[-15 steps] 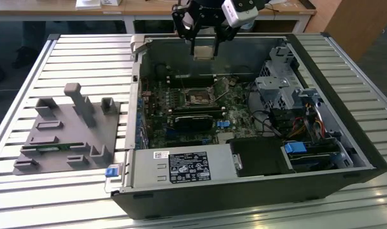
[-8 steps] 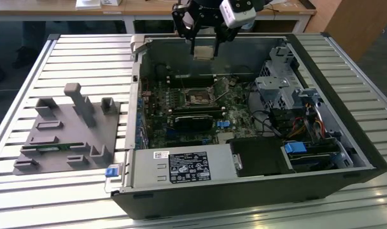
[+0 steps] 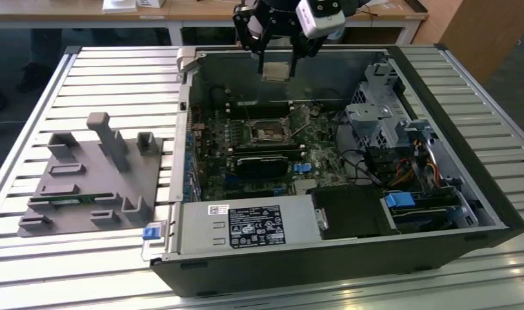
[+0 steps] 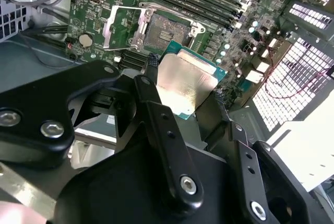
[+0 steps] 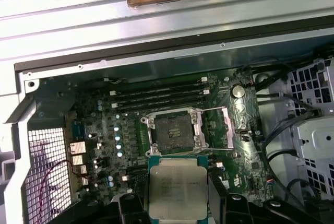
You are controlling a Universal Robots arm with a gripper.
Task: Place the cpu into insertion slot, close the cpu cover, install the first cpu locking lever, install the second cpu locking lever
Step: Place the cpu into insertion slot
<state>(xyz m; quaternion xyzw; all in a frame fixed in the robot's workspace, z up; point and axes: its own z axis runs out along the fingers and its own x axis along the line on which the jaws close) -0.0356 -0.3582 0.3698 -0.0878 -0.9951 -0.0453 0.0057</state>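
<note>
Our black two-fingered tool [image 3: 276, 66] is clamped on the small flat square cpu with a silvery-grey metal top [image 3: 276, 72]. It holds the chip in the air over the open black computer case [image 3: 331, 271], which sits on the slatted metal worktop [image 3: 115, 77]. In the first wrist view the square, dark-centred insertion slot [image 5: 172, 130] lies bare, apart from the chip. The thin grey metal cpu cover [image 5: 228, 127] stands swung open beside it.
</note>
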